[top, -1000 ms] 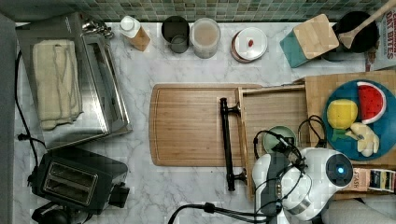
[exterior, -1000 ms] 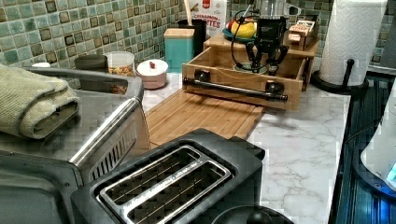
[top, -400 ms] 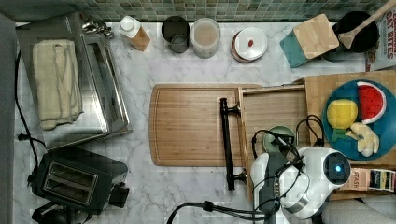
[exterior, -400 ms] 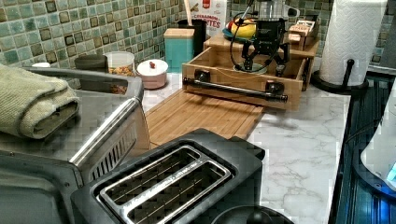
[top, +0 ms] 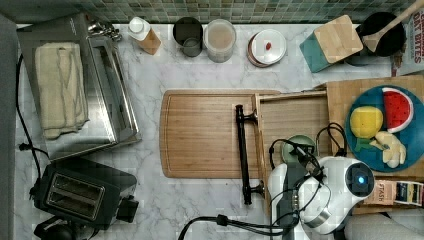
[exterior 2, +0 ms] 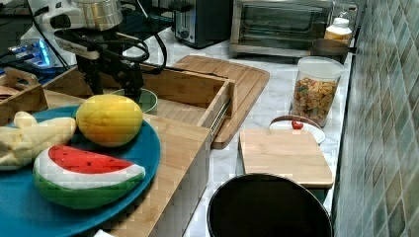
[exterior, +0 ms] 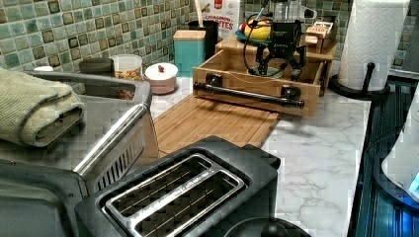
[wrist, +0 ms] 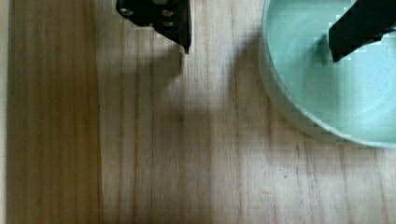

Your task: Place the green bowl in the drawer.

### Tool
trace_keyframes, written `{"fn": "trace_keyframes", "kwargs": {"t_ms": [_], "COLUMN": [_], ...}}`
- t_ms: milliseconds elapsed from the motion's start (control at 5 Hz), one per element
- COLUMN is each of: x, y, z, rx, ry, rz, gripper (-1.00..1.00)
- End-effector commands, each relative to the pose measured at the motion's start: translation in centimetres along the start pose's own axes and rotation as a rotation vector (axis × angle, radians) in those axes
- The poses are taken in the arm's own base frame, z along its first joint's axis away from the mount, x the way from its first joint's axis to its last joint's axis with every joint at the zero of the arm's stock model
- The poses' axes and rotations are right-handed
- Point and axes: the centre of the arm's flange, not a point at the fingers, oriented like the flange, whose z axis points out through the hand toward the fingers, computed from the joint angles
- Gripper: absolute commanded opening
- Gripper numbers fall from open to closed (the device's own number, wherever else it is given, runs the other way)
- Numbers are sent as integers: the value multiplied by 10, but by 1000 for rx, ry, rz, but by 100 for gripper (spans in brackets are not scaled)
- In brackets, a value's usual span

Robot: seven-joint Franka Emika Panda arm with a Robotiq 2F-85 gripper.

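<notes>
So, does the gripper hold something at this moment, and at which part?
Nothing is held. The gripper is open, one finger over the drawer floor, the other over the inside of the green bowl, which rests in the drawer.

one small round pale green bowl (top: pixel 298 145), one shallow wooden drawer (top: pixel 292 112) with a black bar handle, one flat wooden cutting board (top: pixel 200 132), one big blue plate (top: pixel 415 140), one black toaster (top: pixel 82 192).
</notes>
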Motion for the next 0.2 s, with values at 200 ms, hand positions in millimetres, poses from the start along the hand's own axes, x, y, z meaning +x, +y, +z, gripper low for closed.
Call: {"fn": "trace_keyframes", "kwargs": {"t_ms": [200], "x": [0], "y": [-7], "z": [-15], "rx": [30], "ry": [-9], "rz": [46], "gripper": [100]}}
